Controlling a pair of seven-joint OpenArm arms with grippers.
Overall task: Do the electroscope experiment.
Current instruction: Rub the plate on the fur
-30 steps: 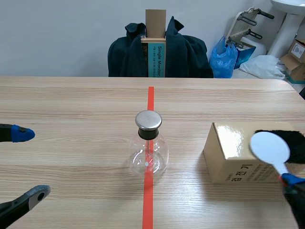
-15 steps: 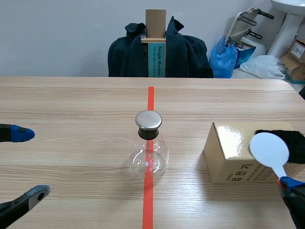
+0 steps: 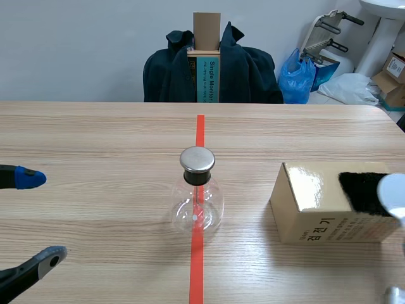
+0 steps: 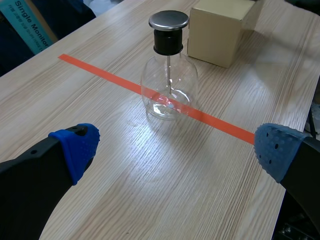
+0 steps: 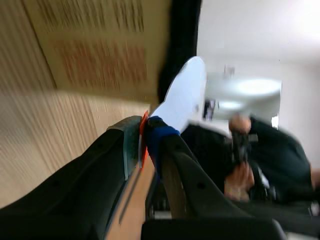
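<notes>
The electroscope point(image 3: 198, 193), a clear glass flask with a black neck and a round metal cap, stands on the red tape line at mid-table; in the left wrist view the electroscope point(image 4: 169, 70) is well ahead of my left gripper point(image 4: 175, 150), whose blue-padded fingers stand wide apart and hold nothing. A tan cardboard box point(image 3: 323, 202) with a black cloth point(image 3: 364, 192) on top sits right of the flask. My right gripper point(image 5: 145, 137) is shut on the handle of a white paddle point(image 5: 182, 97); only the paddle's round head point(image 3: 393, 193) shows at the scene's right edge, beside the box.
A chair draped with a dark jacket point(image 3: 212, 66) and holding a flat carton stands behind the table's far edge. Bags and boxes point(image 3: 329, 76) lie on the floor at the back right. The left fingers point(image 3: 22, 178) hover well above the table's left.
The right gripper has carried the white paddle to the right, off the box top and nearly out of the scene view. The left arm and the flask have not moved.
</notes>
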